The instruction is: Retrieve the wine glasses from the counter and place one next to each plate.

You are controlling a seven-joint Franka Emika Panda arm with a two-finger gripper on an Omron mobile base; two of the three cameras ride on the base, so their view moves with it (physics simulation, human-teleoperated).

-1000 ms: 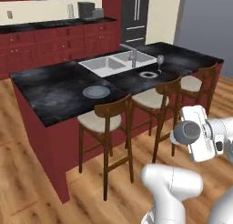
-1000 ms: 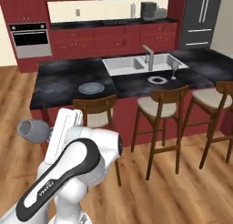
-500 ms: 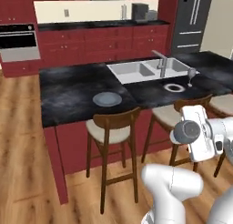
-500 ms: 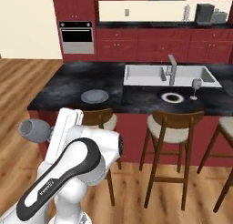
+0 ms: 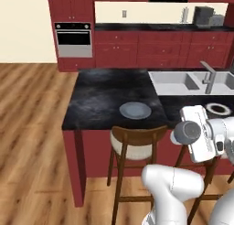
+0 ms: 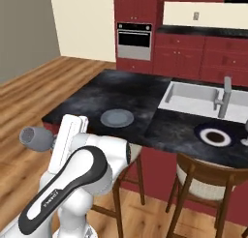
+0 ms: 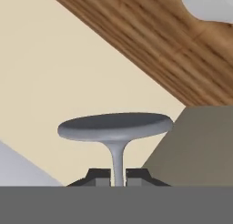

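Note:
My gripper (image 7: pixel 118 175) is shut on the thin stem of a clear greyish wine glass (image 7: pixel 116 127), whose round flat foot shows just beyond the fingertips. The glass's rounded bowl (image 5: pixel 185 132) (image 6: pixel 34 138) sticks out beside the white hand, held in the air short of the island. A flat grey-blue plate (image 5: pixel 135 110) (image 6: pixel 116 118) lies near the island's front edge. A second plate (image 5: pixel 218 109) (image 6: pixel 215 136) with a white ring lies further right, by the sink. The black counter (image 5: pixel 151 27) (image 6: pixel 208 31) runs along the back wall.
The black-topped island (image 5: pixel 100 96) stands between me and the counter, with a sink (image 5: pixel 183 82) and faucet (image 5: pixel 208 77) set in it. Wooden stools (image 5: pixel 135 146) (image 6: pixel 203 179) stand along its near side. An oven (image 5: pixel 73 39) is at the back left; wood floor lies left.
The whole picture has swung: the island has slid right and come closer as the base drove. The arm keeps the same pose with the wine glass held.

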